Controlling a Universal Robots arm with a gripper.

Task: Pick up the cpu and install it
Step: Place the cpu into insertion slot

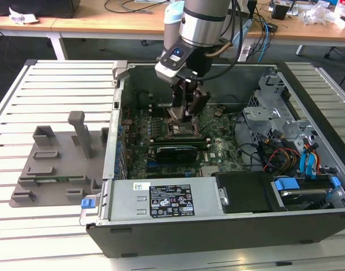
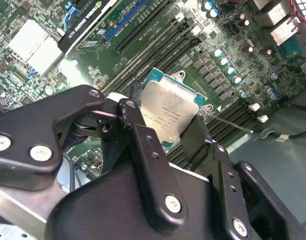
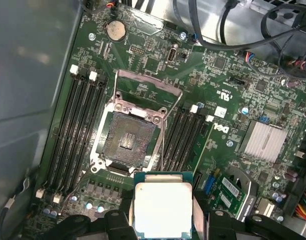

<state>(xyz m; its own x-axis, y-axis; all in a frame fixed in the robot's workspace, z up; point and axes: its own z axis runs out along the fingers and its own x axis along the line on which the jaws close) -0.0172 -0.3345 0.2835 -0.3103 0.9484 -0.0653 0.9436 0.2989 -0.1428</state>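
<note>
Gripper (image 3: 164,222) clamps cpu (image 3: 163,207), metal top toward cam, just off one edge of the bare socket (image 3: 125,142) on green mobo (image 3: 213,70). Metal load frame (image 3: 148,92) stands hinged back off socket; memory slots (image 3: 80,130) flank it both sides. Coin battery (image 3: 116,30), silver heatsink (image 3: 265,141) well apart from socket.

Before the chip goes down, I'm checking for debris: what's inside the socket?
The socket holds only bare contacts, no chip. The cpu, held in the claw, hides the board beneath it.
</note>
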